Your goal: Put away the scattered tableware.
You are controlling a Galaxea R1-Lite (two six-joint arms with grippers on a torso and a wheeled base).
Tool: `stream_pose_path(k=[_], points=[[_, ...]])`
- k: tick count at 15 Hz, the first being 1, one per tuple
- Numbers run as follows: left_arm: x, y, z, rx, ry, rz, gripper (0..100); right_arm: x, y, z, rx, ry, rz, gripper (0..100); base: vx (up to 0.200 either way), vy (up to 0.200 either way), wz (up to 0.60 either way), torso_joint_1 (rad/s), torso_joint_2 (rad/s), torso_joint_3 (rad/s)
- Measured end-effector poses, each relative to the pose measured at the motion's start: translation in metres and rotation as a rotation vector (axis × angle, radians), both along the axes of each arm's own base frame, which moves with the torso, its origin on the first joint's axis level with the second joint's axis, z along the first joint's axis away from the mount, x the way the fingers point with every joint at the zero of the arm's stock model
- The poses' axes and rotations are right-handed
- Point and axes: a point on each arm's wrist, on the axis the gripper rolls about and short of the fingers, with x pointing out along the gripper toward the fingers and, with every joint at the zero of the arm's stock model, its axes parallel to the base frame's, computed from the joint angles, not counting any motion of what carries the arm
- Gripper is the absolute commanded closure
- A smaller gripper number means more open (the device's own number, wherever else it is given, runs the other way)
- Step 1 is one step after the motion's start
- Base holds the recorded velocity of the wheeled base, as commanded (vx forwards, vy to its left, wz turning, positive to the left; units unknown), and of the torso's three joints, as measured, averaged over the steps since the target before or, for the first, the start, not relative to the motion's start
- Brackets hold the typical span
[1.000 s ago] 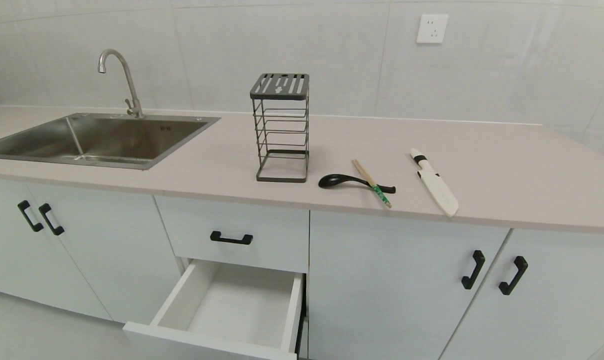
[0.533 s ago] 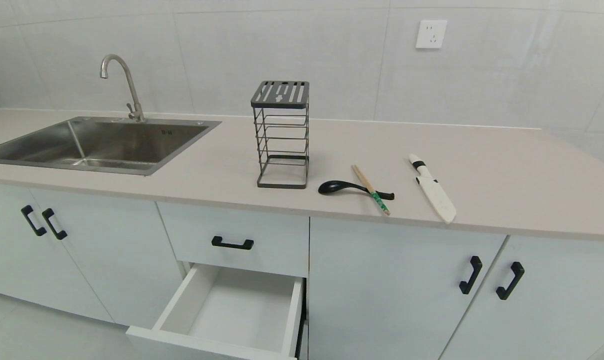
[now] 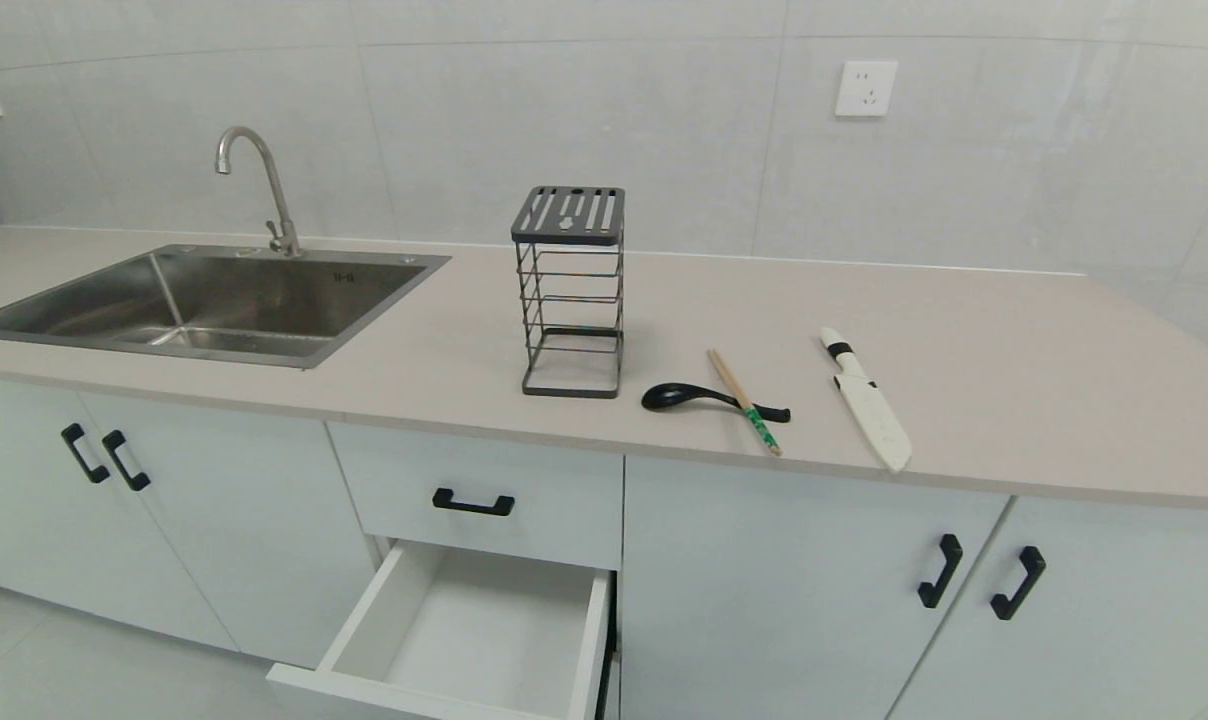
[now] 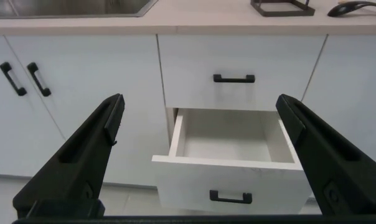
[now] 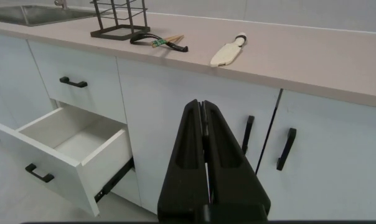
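Three pieces lay by the counter's (image 3: 1014, 400) front edge: spoon (image 3: 709, 393), chopsticks (image 3: 744, 402) across its handle, knife (image 3: 867, 402) beside them. Below, the drawer (image 3: 464, 640) stood open, likely to take them. Fingers of the left gripper (image 4: 199, 102) were wide apart, those of the right gripper (image 5: 205, 107) pressed together.

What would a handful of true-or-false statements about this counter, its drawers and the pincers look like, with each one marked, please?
1. The lower drawer stands pulled out, with nothing visible inside. True.
2. The black spoon lies in the sink. False: it lies on the countertop, beside the wire rack.
3. The chopsticks cross the spoon's handle. True.
4. The white knife stands in the wire rack. False: it lies flat on the countertop, to the right of the chopsticks.
5. The right pincer is wide open. False: it is shut; the left pincer is the open one.
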Motion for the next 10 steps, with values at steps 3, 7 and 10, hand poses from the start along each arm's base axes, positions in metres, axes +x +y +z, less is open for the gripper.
stream_pose_path(k=[3, 7, 10], points=[[0.0000, 0.0000, 0.0001, 0.000, -0.001, 0.001, 0, 0.0000, 0.0000, -0.0001, 0.004, 0.002, 0.001, 100, 0.000, 0.000, 0.00, 0.000, 0.00, 0.000], [0.0000, -0.0001, 0.0001, 0.000, -0.001, -0.002, 0, 0.0000, 0.0000, 0.0000, 0.004, 0.001, 0.001, 100, 0.150, 0.000, 0.00, -0.002, 0.00, 0.004], [0.0000, -0.0001, 0.0000, -0.003, 0.001, -0.004, 0, 0.0000, 0.0000, -0.0002, 0.004, 0.003, 0.000, 100, 0.000, 0.000, 0.00, 0.000, 0.00, 0.000]])
